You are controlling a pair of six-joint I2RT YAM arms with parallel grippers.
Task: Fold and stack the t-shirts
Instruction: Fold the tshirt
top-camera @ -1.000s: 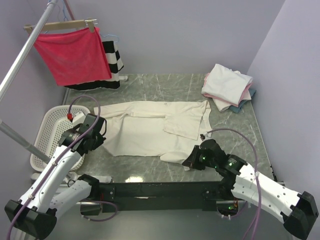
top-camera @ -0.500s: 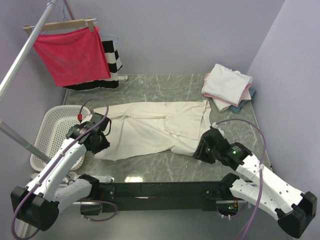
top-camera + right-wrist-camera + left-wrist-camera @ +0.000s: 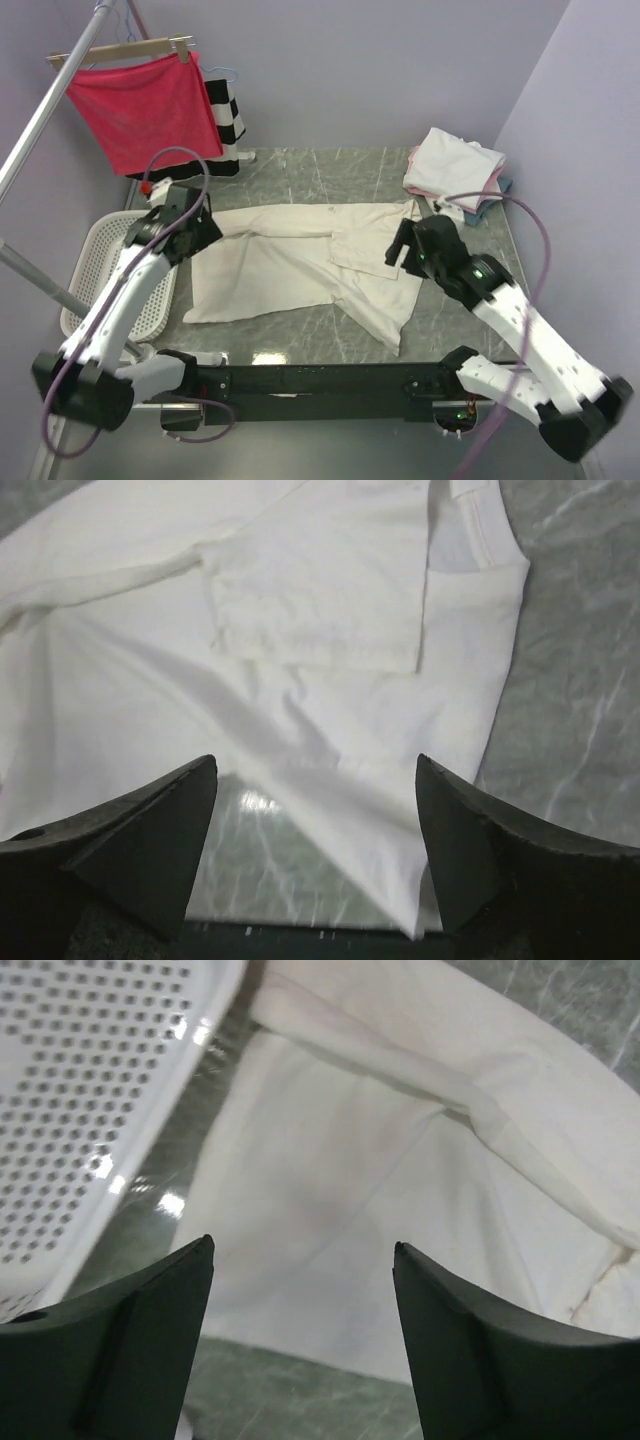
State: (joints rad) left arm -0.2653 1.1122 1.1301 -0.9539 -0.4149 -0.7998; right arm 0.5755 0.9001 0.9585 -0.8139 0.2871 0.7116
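A cream t-shirt (image 3: 290, 265) lies spread across the green marble table (image 3: 470, 300), its long side running left to right. One sleeve is folded over the body (image 3: 320, 610), and a corner trails toward the front edge (image 3: 392, 340). My left gripper (image 3: 198, 232) hangs open above the shirt's left end (image 3: 330, 1160), with nothing between its fingers (image 3: 150, 1330). My right gripper (image 3: 402, 252) hangs open above the shirt's right part, and it holds nothing either. In the back right corner sits a stack of folded t-shirts (image 3: 455, 170), cream on top with pink and blue edges beneath.
A white perforated basket (image 3: 95, 265) stands on the table's left end, close to my left arm. A red cloth on a hanger (image 3: 145, 110) and a black-and-white striped garment (image 3: 228, 115) hang at the back left. A black rail (image 3: 320, 380) runs along the front.
Both grippers have gone from shut to open, letting go of the shirt's near edge. They have lifted and moved back over the shirt, and the shirt now lies wider toward the front.
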